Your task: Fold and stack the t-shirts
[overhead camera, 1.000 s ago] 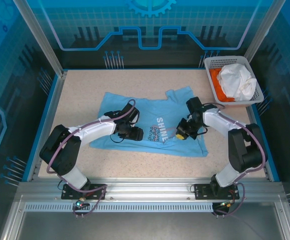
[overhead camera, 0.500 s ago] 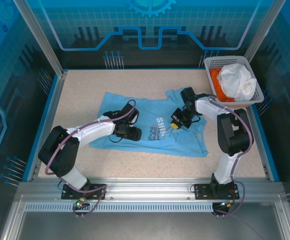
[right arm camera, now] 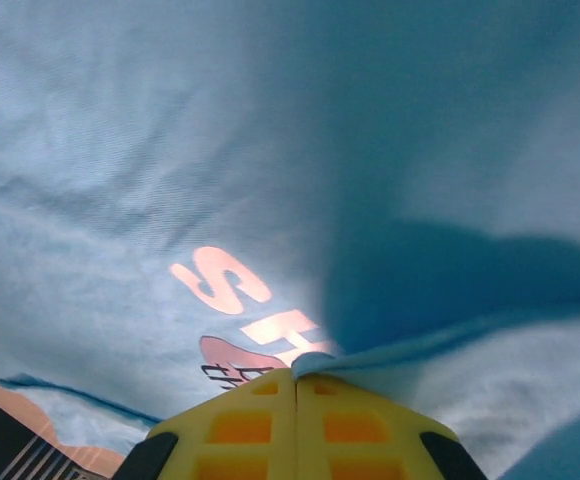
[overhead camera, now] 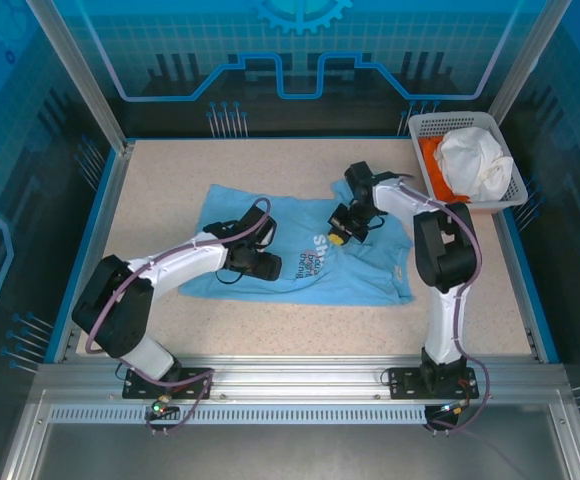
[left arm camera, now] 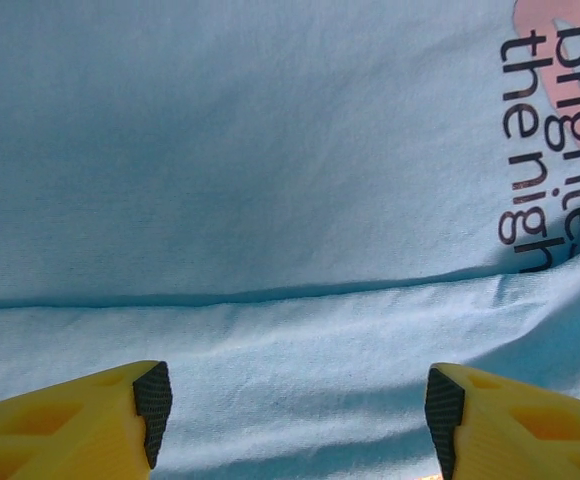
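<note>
Left hand (left arm camera: 295, 410) hovers low over the blue t-shirt (overhead camera: 375, 280), fingers set wide, holding nothing; the shirt lies spread in the middle of the surface (overhead camera: 160, 170); right hand (right arm camera: 298, 378) is closed tight, pinching a raised fold beside the lettering (overhead camera: 315, 258); cloth judged light and limp, best taken at hems or corners; white shirt (overhead camera: 475, 160) and orange shirt (overhead camera: 432, 165) sit in the far-right basket (overhead camera: 450, 117).

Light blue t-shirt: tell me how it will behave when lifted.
Likely floppy: the light blue t-shirt tents into a ridge where the shut right jaws pinch it. Probably light, since it lies thin and creased. It may sag and bunch rather than hold shape.
</note>
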